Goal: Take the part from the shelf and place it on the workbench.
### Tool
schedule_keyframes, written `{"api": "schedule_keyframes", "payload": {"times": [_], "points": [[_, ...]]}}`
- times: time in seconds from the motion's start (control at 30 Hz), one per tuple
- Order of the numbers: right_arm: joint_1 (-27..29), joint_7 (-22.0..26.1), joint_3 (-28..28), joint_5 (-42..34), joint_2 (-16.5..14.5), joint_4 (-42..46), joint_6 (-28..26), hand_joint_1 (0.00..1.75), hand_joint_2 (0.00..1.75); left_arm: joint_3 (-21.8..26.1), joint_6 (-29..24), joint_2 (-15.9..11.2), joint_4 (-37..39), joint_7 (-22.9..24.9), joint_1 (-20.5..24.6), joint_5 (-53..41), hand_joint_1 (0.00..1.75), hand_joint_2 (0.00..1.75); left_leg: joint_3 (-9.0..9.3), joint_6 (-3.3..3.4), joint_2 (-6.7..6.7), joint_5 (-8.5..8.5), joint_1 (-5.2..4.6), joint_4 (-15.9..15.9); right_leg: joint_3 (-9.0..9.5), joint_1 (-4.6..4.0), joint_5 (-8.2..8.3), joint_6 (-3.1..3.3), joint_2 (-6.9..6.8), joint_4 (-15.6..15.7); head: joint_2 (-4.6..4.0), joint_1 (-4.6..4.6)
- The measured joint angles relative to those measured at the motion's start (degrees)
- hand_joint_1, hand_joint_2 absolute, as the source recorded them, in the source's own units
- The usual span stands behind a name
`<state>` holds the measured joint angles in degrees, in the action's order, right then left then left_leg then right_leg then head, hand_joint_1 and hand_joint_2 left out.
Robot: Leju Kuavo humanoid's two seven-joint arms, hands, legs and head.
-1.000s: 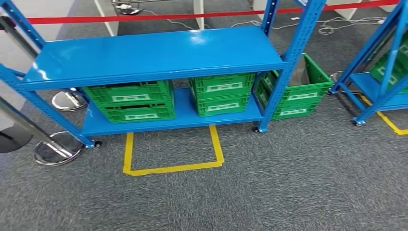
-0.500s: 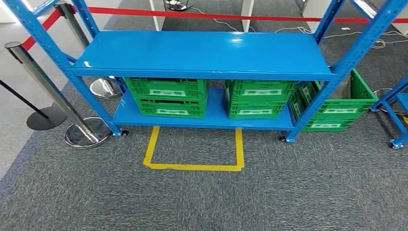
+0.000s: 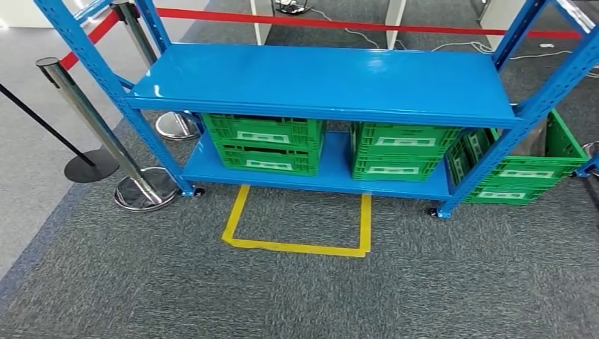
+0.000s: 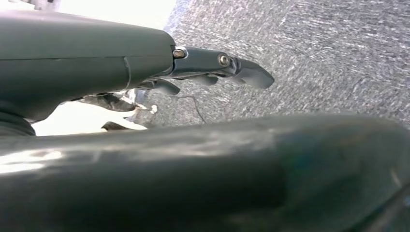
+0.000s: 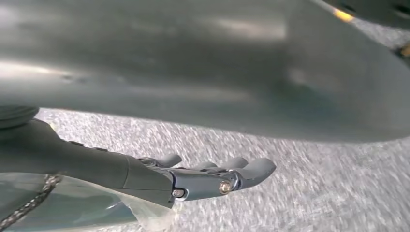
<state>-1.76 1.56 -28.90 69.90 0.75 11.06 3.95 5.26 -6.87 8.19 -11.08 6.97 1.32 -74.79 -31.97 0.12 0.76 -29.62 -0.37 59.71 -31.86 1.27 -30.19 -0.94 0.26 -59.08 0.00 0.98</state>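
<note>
Two crate stacks on shelf's (image 3: 325, 81) lower deck, third stack (image 3: 526, 166) on floor right, stanchions (image 3: 106, 134) left.

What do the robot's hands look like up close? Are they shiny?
A bit shiny. The left hand has a smooth dark grey cover, then dark grey metal fingers with small silver screws and rounded tips. The right hand looks the same: a grey cover, silver screws and rounded grey fingers.

green crates (image 3: 267, 143) half hidden under shelf (image 3: 325, 78) (contents unseen), carpet (image 5: 290, 193) blurred
</note>
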Motion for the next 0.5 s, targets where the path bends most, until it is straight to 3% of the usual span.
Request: {"api": "schedule_keyframes", "payload": {"times": [0.07,0.13,0.17,0.2,0.23,0.3,0.33,0.4,0.5], "points": [[-0.01,0.02,-0.02,-0.05,0.02,0.01,0.04,0.0,0.0,0.05,-0.12,0.01,0.0,-0.08,0.05,0.11,0.0,0.0,-2.19,-0.63,-0.11,-2.43,0.21,4.83,0.5,0.09,-0.24,0.68,-0.19,0.15,0.0,0.23],[-0.05,0.02,-0.04,-0.14,0.04,0.02,0.04,0.0,0.0,0.09,-0.19,0.01,0.0,-0.15,0.02,0.22,0.0,0.0,-6.34,-0.98,-0.15,-5.36,0.39,12.72,0.92,0.0,-0.65,1.08,-0.33,0.16,0.0,0.35],[-0.04,0.02,-0.04,-0.2,0.04,0.02,0.06,0.0,0.0,0.11,-0.21,0.01,0.0,-0.18,-0.02,0.25,0.0,0.0,-7.9,-1.01,-0.15,-5.73,0.43,15.31,1.2,-0.04,-0.88,1.14,-0.36,0.16,0.0,0.35],[-0.02,0.02,-0.05,-0.28,0.04,0.01,0.09,0.0,0.0,0.16,-0.25,-0.01,0.0,-0.21,-0.06,0.27,0.0,0.0,-8.61,-0.94,-0.15,-4.96,0.43,16.0,1.53,-0.08,-1.15,1.13,-0.37,0.16,0.0,0.36],[0.0,0.02,-0.05,-0.37,0.04,0.01,0.12,0.0,0.0,0.22,-0.3,-0.02,0.0,-0.22,-0.07,0.29,0.0,0.0,-8.28,-0.73,-0.15,-3.1,0.41,14.47,1.97,-0.12,-1.45,1.07,-0.36,0.16,0.0,0.37],[0.0,0.07,-0.09,-0.62,0.02,-0.01,0.2,0.0,0.0,0.38,-0.42,-0.05,0.01,-0.27,-0.09,0.31,0.0,0.0,-5.59,0.06,-0.2,1.52,0.2,7.5,2.87,-0.21,-2.19,0.87,-0.37,0.22,0.0,0.33],[-0.04,0.11,-0.16,-0.81,0.01,-0.02,0.24,0.0,0.0,0.45,-0.48,-0.07,0.01,-0.3,-0.09,0.34,0.0,0.0,-4.15,0.48,-0.25,2.78,0.03,4.23,3.1,-0.3,-2.56,0.67,-0.37,0.26,0.0,0.31],[-0.11,0.22,-0.45,-1.15,-0.01,-0.03,0.34,0.0,0.0,0.53,-0.62,-0.09,0.02,-0.36,-0.05,0.41,0.0,0.0,-2.63,0.95,-0.32,2.58,-0.26,1.06,3.13,-0.38,-3.04,0.2,-0.5,0.49,0.0,0.21],[-0.27,0.34,-0.86,-1.3,0.05,0.01,0.47,0.0,0.0,0.63,-0.78,-0.07,0.02,-0.42,-0.21,0.45,0.0,0.0,-1.91,1.28,-0.26,2.07,-0.11,-0.3,3.6,-0.35,-3.3,-0.46,-0.68,1.14,0.0,0.21]]}}
